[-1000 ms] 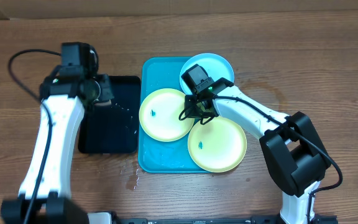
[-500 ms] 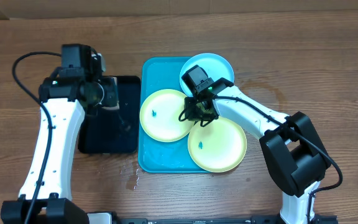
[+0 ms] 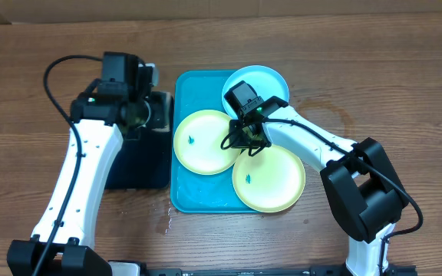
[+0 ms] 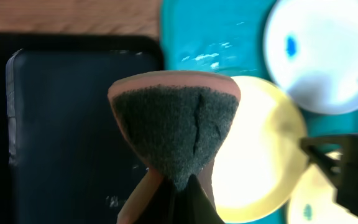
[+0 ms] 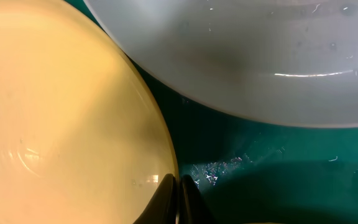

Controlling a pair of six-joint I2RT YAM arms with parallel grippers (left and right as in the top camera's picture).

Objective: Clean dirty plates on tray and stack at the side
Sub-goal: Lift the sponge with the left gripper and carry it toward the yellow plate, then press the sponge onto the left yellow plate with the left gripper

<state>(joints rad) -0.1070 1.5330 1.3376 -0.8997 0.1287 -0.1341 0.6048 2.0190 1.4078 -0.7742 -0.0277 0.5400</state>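
The wooden worktop carries the turquoise tray at its middle, with a smaller black tray just beside it on the left. All three plates lie on the turquoise tray. The light blue plate sits at the far right corner and overhangs the rim. One yellow-green plate lies flat toward the left side. The other yellow-green plate lies at the near right and also juts past the tray's edge. Each plate shows a small blue smudge on its pale centre. The two yellow-green plates meet near the tray's middle, and the right claw reaches down at that spot. In the right wrist view its fingertips are drawn together against a yellow-green rim; whether the rim is pinched between them cannot be told. The left claw hangs over the line where the black tray meets the turquoise one. It is clamped on a sponge, pink-bodied with a dark scouring face, squeezed narrow where the fingers pinch it.
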